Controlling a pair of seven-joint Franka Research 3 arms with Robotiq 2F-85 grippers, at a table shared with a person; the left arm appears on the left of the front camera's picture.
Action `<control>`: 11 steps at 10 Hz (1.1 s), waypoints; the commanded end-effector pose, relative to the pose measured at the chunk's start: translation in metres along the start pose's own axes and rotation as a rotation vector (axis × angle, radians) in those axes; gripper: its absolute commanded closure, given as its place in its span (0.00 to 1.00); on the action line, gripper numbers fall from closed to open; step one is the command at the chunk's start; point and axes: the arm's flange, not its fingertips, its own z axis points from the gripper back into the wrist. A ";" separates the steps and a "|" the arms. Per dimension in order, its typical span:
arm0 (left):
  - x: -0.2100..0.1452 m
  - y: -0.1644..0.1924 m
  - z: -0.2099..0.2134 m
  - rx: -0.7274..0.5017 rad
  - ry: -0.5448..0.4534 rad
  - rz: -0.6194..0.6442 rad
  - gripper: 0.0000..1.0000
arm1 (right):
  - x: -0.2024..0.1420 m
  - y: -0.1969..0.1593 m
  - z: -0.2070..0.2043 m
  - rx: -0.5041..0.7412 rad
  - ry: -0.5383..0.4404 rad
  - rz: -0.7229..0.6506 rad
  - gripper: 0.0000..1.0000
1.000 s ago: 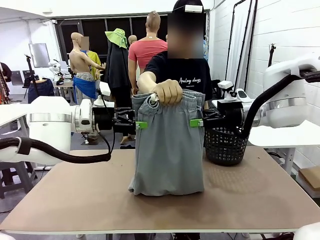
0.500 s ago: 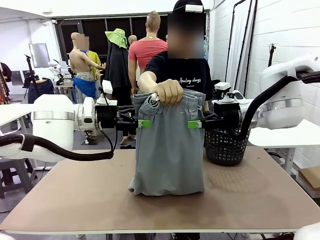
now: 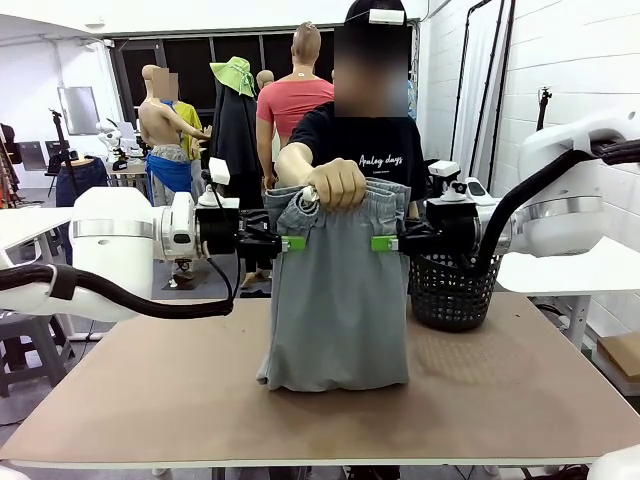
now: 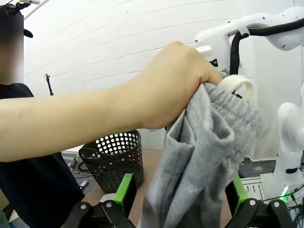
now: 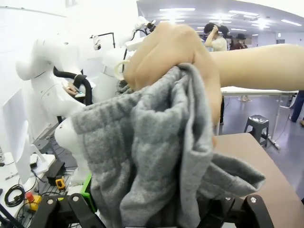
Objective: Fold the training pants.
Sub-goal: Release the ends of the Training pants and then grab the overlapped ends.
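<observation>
A person's hand (image 3: 335, 184) holds the light grey training pants (image 3: 336, 300) up by the bunched waistband, and the lower end rests on the table. My left gripper (image 3: 291, 243) is open at the pants' left edge, just under the waistband. My right gripper (image 3: 384, 243) is open at the right edge, at the same height. In the left wrist view the grey cloth (image 4: 199, 161) hangs between the spread green-padded fingers (image 4: 124, 190). In the right wrist view the pants (image 5: 152, 156) bulge over the open fingers (image 5: 86, 190), under the person's fist (image 5: 166, 52).
A black mesh basket (image 3: 450, 290) stands on the brown table (image 3: 150, 400) just right of the pants, below my right arm. The person stands at the far edge behind the pants. The near part of the tabletop is bare.
Both grippers have moved inward toward the pants, the left one rightward and the right one leftward, until they overlap the cloth's edges. The person's hand and the pants have stayed put.
</observation>
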 end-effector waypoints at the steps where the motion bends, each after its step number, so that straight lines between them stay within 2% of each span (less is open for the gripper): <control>1: 0.002 0.003 -0.013 0.009 -0.014 0.020 0.00 | -0.001 -0.009 -0.014 -0.038 -0.046 0.026 0.00; 9: -0.004 0.012 -0.032 0.015 -0.016 0.027 0.00 | 0.004 -0.023 -0.033 -0.030 0.053 0.045 0.00; 11: -0.005 0.017 -0.039 -0.003 -0.032 0.027 0.00 | 0.008 -0.028 -0.033 -0.076 0.073 0.073 0.00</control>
